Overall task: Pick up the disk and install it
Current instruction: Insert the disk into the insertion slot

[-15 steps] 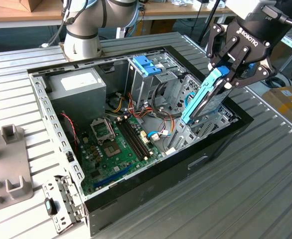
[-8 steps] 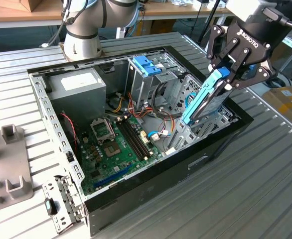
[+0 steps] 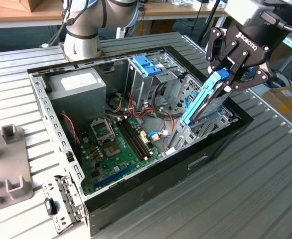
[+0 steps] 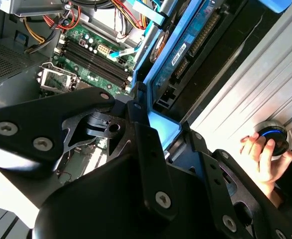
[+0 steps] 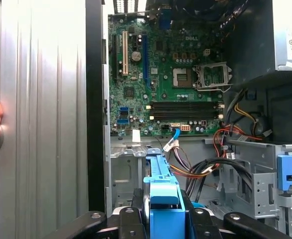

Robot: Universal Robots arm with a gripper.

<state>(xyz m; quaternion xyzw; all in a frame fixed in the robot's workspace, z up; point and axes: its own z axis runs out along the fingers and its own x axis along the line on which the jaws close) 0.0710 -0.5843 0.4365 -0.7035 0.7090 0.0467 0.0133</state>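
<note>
**Foreground.** Slatted metal table (image 3: 225,199). A grey moulded fixture (image 3: 6,164) lies at the exterior view's left edge.

**Middle.** Open black computer case (image 3: 151,181) lying on its side on the table. The green motherboard (image 3: 121,144) is exposed inside.

**Task item.** The disk (image 3: 202,102), with a blue carrier frame along its edge, stands steeply tilted at the end of the case on the exterior view's right. Its lower end is down in the metal drive bay; whether it is seated cannot be told.

**Claw.** The gripper (image 3: 229,79) is clamped on the disk's upper blue end, one finger on each side, as both wrist views show.

**Further in.**
- Grey power-supply box (image 3: 78,87).
- Blue handle (image 3: 147,64) on top of the drive cage.

**Rear.** Arm base (image 3: 81,35).

**Off the case.** A person's hand (image 4: 263,154) rests on a round knob (image 4: 273,139).
</note>
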